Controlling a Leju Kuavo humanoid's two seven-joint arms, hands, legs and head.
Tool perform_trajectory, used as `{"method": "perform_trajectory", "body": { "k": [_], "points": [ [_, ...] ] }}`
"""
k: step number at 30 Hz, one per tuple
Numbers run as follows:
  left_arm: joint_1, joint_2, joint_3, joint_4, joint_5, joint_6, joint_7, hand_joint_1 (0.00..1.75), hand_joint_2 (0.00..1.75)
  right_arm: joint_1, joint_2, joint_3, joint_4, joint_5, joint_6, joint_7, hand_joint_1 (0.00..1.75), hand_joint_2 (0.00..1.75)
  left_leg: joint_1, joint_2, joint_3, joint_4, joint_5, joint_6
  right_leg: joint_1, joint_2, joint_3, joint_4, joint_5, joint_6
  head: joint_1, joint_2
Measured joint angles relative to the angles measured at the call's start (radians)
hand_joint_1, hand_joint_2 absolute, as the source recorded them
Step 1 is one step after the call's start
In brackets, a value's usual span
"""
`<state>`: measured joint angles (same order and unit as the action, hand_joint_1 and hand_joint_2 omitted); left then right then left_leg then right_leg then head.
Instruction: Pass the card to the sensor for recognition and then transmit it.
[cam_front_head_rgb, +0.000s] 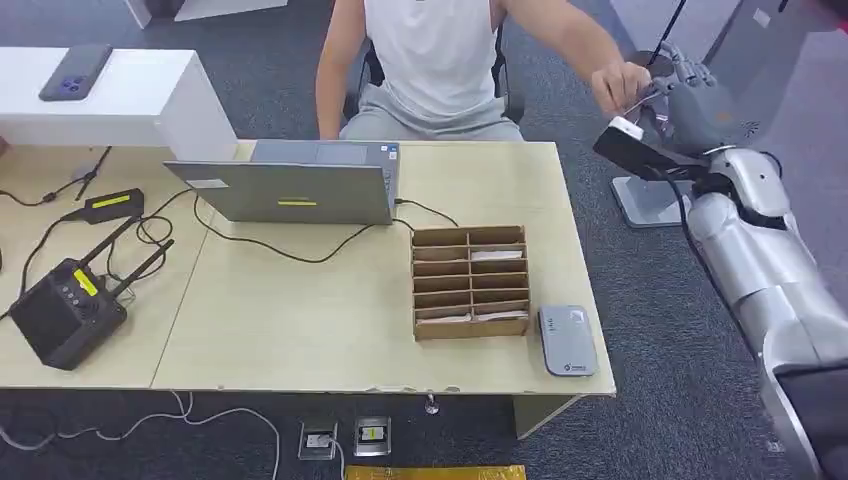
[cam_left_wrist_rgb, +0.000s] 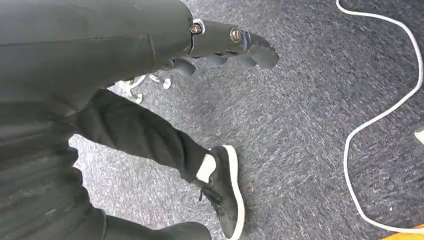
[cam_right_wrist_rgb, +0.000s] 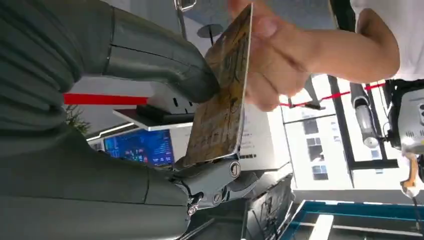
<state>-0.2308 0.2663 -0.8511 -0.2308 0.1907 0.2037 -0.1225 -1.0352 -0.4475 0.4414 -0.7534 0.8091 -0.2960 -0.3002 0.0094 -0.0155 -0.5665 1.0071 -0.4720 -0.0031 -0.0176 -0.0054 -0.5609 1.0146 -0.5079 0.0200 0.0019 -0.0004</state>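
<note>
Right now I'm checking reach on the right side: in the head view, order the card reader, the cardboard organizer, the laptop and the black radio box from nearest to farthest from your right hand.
From the right hand, raised off the table's far right:
1. Cardboard organizer, right part of the table.
2. Card reader, front right corner; close to the organizer in rank.
3. Laptop, middle back.
4. Black radio box, far left.

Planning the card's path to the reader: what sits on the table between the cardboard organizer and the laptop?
In the head view, a black cable crosses bare tabletop between the cardboard organizer and the laptop.
</note>
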Motion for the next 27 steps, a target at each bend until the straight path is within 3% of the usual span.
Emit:
{"method": "perform_trajectory", "body": {
  "k": [14, 27],
  "points": [
    [0.002, 0.0, 0.0, 0.0, -0.003, 0.003, 0.0, 0.0, 1.75, 0.062, -0.022, -0.002, -0.054, -0.039, 0.077, 0.041, 1.75, 1.75, 0.0, 0.0, 0.0, 0.0, 0.0, 0.0, 0.0, 0.0, 0.0, 0.0, 0.0, 0.0, 0.0, 0.0],
    [0.006, 0.002, 0.0, 0.0, -0.01, 0.013, 0.0, 0.0, 1.75, 0.307, -0.12, -0.078, -0.258, -0.084, 0.254, 0.099, 1.75, 1.75, 0.0, 0.0, 0.0, 0.0, -0.001, 0.0, 0.0, 0.0, 0.0, -0.001, 0.0, 0.0, 0.0, 0.0]
  ]
}}
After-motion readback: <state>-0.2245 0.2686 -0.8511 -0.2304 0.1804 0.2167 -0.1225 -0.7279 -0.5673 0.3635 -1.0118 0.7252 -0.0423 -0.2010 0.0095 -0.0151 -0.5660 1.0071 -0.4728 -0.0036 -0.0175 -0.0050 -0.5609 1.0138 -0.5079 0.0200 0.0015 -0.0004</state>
